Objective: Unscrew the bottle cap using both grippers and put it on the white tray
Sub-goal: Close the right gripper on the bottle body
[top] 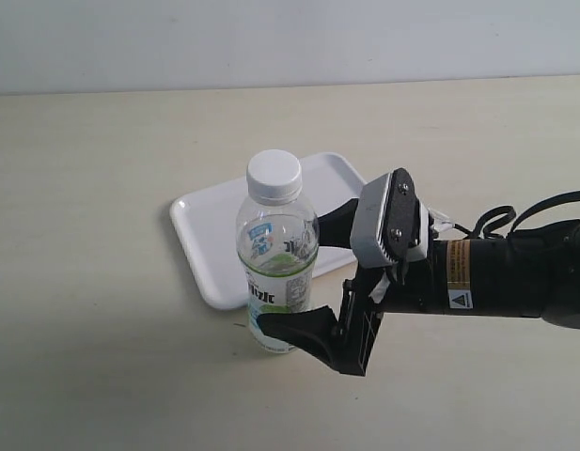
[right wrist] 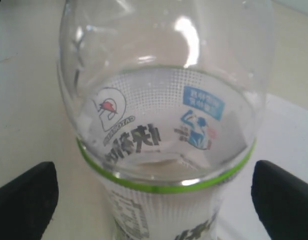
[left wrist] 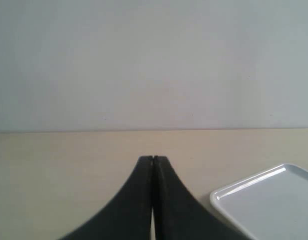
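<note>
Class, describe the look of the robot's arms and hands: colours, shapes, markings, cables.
The right hand has two black, tapering fingers on a grey-white block with screws. Its arm is black, with an orange warning label and black cables. The left hand looks alike: black, curved, tapering.

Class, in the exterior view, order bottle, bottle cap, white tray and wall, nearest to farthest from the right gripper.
1. bottle: inside the right gripper.
2. bottle cap, above, and white tray, behind: too close to call.
3. wall: far back.
</note>
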Motion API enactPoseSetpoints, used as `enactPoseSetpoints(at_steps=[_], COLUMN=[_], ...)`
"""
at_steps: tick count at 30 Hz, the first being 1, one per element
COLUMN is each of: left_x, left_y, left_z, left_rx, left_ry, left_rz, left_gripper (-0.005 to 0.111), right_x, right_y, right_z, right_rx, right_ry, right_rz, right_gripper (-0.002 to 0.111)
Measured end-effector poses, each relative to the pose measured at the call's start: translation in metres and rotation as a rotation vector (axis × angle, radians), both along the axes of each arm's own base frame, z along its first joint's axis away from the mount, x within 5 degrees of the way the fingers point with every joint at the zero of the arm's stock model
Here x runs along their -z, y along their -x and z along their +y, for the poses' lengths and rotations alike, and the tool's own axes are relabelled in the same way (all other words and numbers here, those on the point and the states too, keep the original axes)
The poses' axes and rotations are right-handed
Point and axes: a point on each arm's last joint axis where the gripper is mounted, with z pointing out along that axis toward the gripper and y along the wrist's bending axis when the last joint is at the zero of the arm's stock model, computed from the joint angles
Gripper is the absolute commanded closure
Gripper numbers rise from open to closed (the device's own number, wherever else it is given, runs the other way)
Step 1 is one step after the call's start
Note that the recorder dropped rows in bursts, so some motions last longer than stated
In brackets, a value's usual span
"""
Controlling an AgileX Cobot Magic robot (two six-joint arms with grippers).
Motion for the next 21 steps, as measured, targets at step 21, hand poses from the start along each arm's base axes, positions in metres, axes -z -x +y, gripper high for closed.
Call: enactPoseSetpoints(at_steps=[21], left_x=[0.0000], left_y=[0.0000], left_z=[0.0000], left_rx=[0.000], left_ry=[0.000], left_rz=[0.000], left_gripper=[0.107], right_x=[-0.0024], right_y=[0.0042], right_z=[0.0030], right_rx=[-0.065], right_ry=[-0.022], right_rz=[-0.017], right_gripper=[0.003])
